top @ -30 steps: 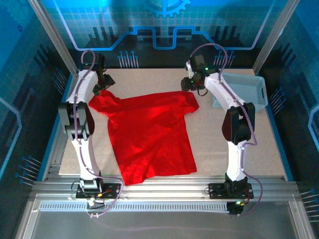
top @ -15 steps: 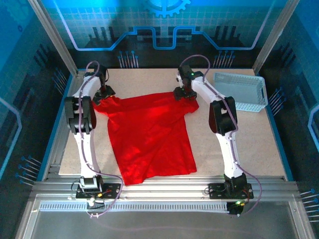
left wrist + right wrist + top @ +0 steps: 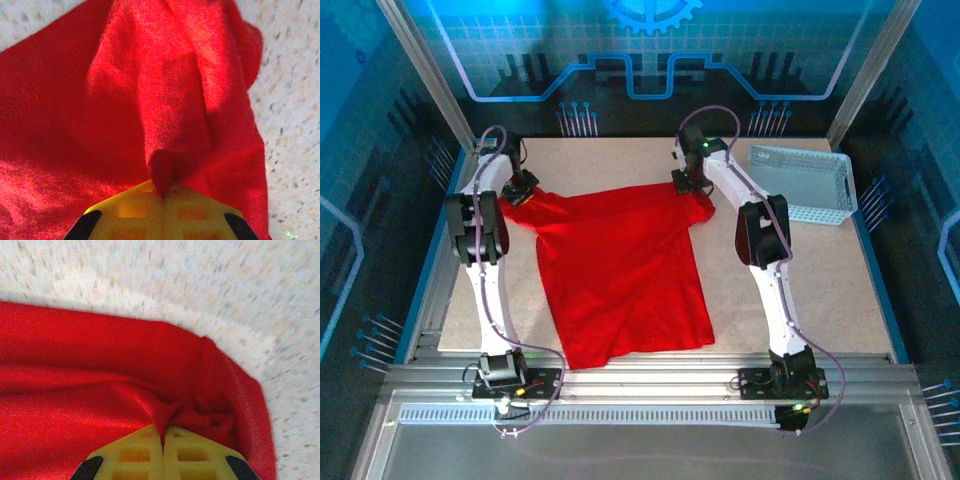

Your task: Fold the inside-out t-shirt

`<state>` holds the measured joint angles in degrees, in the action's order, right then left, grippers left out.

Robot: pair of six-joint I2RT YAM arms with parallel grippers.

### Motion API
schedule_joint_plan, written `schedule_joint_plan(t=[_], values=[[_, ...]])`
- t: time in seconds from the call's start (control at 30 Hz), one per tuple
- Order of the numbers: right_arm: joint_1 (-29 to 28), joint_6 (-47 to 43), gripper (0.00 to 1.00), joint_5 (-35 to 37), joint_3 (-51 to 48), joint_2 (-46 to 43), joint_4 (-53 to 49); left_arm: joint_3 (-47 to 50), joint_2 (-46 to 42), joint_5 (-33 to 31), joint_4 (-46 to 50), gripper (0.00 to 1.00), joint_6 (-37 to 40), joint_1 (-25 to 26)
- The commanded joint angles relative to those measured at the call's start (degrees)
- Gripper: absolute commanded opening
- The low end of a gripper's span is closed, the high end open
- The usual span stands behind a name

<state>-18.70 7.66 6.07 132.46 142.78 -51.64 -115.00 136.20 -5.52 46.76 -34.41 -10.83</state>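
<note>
The inside-out t-shirt (image 3: 620,265) is bright red and lies spread on the speckled table, its hem toward the arm bases. My left gripper (image 3: 518,190) is at the shirt's far left corner, shut on a pinch of red cloth (image 3: 162,175) between its yellow fingers (image 3: 130,210). My right gripper (image 3: 690,186) is at the far right corner, shut on a fold of the shirt (image 3: 165,415) next to its rolled edge (image 3: 235,385). Both yellow fingers (image 3: 135,452) meet with cloth squeezed between them.
A white mesh basket (image 3: 802,183) stands at the back right of the table (image 3: 800,290), close to the right arm. Metal frame posts rise at the back corners. Bare table lies right of the shirt and along the far edge.
Both grippers came down onto the shirt's far corners and shut on the cloth. The right arm swung left from near the basket; the shirt's top edge lies nearly as before.
</note>
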Motion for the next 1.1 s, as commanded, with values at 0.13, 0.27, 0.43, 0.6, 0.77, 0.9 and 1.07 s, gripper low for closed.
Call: schedule_joint_plan(t=[0.13,0.27,0.43,0.6,0.77,0.9,1.07], values=[[4.1,1.0,0.00,3.5,6.1,-3.8,2.2,-5.0,-0.3,5.4,-6.6,0.00,-3.6,-2.7],[6.4,1.8,0.00,0.5,11.1,-2.5,2.3,-9.4,0.6,6.3,-8.2,0.00,-5.2,-3.1],[7.0,1.4,0.00,0.3,16.9,0.9,1.1,-16.8,4.4,8.2,-8.5,0.00,-7.5,-3.3],[7.5,1.5,0.16,-2.7,19.4,3.9,2.7,-26.6,11.1,12.6,-7.4,0.00,-8.3,-3.3],[7.8,2.3,0.63,0.2,24.3,5.7,-1.3,-35.5,14.1,13.0,1.6,0.51,-5.4,-3.3],[7.7,2.1,0.64,0.4,16.6,-0.9,-3.5,-25.3,4.0,7.6,5.2,0.67,-2.2,-2.9],[6.5,4.9,0.64,-2.6,-11.3,-17.3,3.5,2.8,-16.2,2.2,-0.4,0.71,-1.5,0.0]])
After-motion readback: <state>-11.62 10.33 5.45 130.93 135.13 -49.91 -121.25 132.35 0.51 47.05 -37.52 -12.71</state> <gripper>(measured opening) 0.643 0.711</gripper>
